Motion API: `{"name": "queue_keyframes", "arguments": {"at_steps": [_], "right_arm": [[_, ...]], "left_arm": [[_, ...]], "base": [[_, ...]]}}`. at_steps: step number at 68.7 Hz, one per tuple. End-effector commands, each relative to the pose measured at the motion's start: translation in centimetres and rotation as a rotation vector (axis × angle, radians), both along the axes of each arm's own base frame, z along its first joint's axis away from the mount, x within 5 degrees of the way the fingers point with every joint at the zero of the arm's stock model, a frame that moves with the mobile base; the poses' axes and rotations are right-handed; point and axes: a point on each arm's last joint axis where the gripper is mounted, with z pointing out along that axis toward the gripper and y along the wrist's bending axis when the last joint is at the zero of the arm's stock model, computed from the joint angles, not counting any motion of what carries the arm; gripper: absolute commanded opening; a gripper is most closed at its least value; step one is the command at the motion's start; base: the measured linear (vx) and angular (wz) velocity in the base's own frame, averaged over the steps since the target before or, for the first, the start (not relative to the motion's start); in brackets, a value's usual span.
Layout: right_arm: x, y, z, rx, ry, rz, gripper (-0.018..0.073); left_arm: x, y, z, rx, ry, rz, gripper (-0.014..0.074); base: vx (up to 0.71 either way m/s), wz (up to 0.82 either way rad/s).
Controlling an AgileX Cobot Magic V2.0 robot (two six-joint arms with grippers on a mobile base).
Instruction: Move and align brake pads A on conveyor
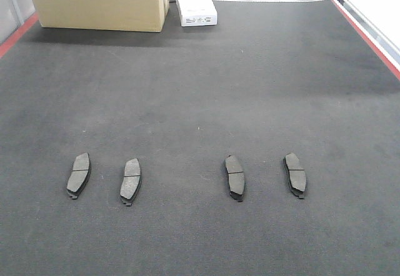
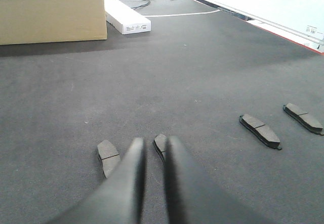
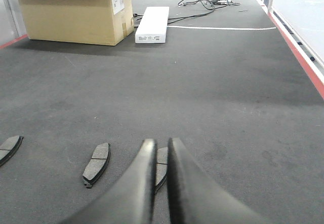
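I see four brake pads (image 1: 79,175) lying in a rough row on the conveyor (image 1: 200,88), both grippers (image 2: 153,155) (image 3: 161,155) pinched together empty (presumably parked above before aligning).

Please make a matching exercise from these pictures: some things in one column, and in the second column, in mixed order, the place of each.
Things:
1. cardboard box
2. white box
3. four brake pads
4. red edge strip

Places:
A. in a row near the front of the conveyor
B. far left corner
C. along the right border
D. far end, just right of the cardboard box

Pairs: 1-B, 2-D, 3-A, 4-C
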Motion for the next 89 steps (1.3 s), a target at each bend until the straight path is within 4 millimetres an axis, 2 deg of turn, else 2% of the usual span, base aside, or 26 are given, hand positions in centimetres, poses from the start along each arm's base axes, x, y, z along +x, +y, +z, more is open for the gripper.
{"name": "queue_keyframes", "arguments": {"at_steps": [1, 11, 50, 67, 80, 89], "right_arm": [[0.1, 0.1, 1.2, -0.015, -0.075, 0.004, -0.0013], [0.1, -0.1, 0.7, -0.027, -0.026, -0.016, -0.0011], [0.1, -0.1, 0.7, -0.027, -0.027, -0.016, -0.0011], [0.1, -0.1, 0.7, -0.027, -0.027, -0.016, -0.0011], [0.1, -0.1, 0.7, -0.027, -0.026, -0.016, -0.0011], [0.1, -0.1, 0.7, -0.027, -0.026, -0.016, -0.0011]], "left_arm": [[0.1, -0.2, 1.2, -0.026, -0.074, -0.014, -0.0008], [0.1, -0.2, 1.2, -0.026, -0.073, -0.014, -0.0008], [0.2, -0.2, 0.9, -0.023, -0.068, -0.016, -0.0008], [1.3, 0.0, -2.3, 0.066, -0.052, 0.090, -0.0008], [2.3, 0.4, -5.0, 0.002, -0.160, 0.212, -0.0008], [2.6, 0.9, -7.7, -0.055, -0.206, 0.284, -0.0007]], "base": [[0.00, 0.00], [0.00, 0.00], [0.00, 0.00], [0.00, 0.00], [0.00, 0.00], [0.00, 0.00]]}}
